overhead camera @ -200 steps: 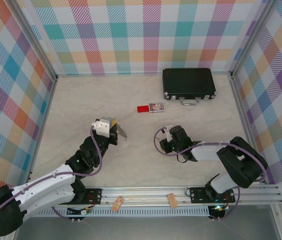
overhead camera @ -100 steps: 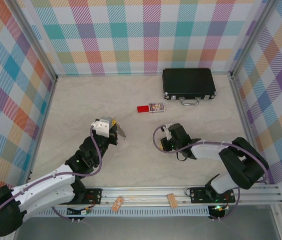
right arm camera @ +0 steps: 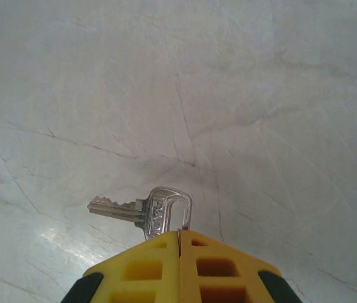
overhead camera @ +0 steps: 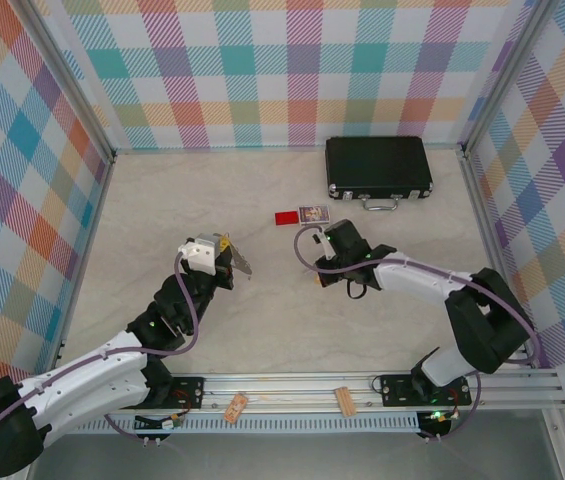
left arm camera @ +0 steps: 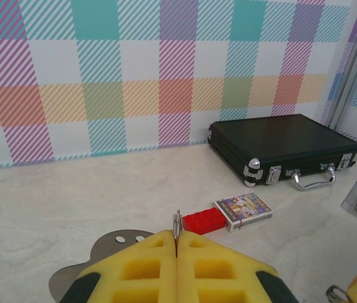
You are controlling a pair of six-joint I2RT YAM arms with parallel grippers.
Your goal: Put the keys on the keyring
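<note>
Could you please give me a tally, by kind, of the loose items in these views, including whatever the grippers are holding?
key: 1
keyring: 1
black case: 1
red block: 1
small printed box: 1
wooden blocks: 2
Total: 7

Table: pale stone-look top with thin grey veins, mostly bare.
Black case: lies flat at the far right, close to the back wall, with its silver handle turned toward the near side.
Red block: lies flat about mid-table, to the left of the case and nearer than it.
Small printed box: lies flat just beside the red block, between it and the case's handle.
Near edge: a metal rail runs along it, carrying two wooden blocks.
</note>
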